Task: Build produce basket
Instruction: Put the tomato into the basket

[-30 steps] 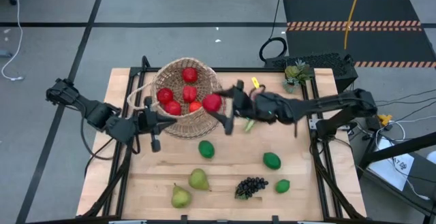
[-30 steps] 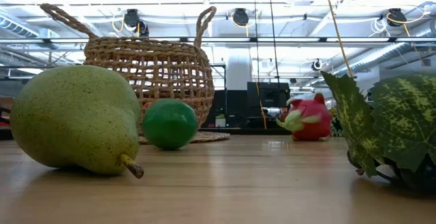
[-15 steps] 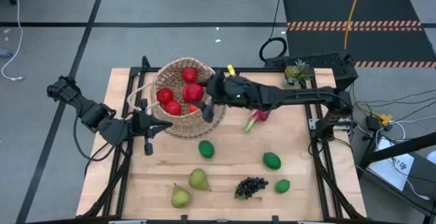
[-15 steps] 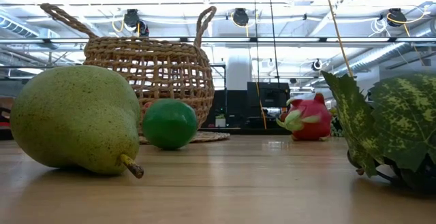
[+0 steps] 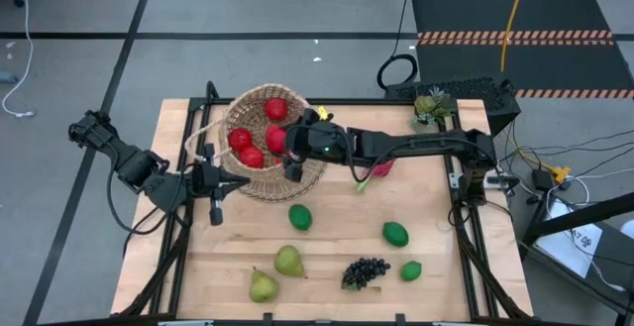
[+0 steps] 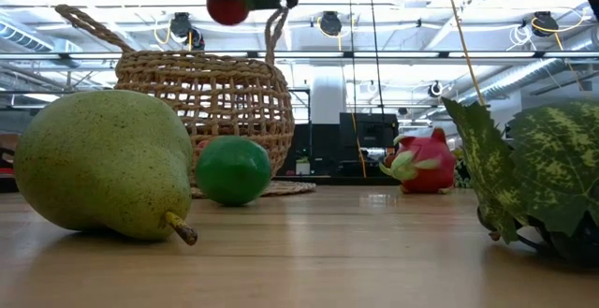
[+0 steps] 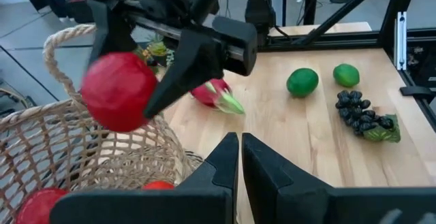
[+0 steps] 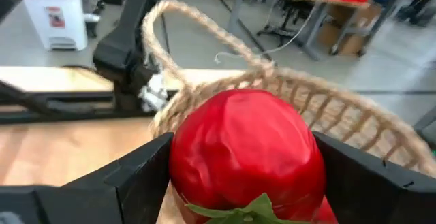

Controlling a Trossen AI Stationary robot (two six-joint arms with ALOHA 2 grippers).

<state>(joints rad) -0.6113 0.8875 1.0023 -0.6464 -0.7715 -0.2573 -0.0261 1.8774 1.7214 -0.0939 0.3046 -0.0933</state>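
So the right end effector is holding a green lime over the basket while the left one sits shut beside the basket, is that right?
Not quite. The right end effector holds a red fruit, not a green lime, as the right wrist view shows. The rest stands: it is over the basket, and the left end effector sits shut beside the basket.

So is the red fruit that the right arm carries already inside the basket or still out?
Still out: the red fruit hangs above the basket rim, clamped between the right gripper's fingers.
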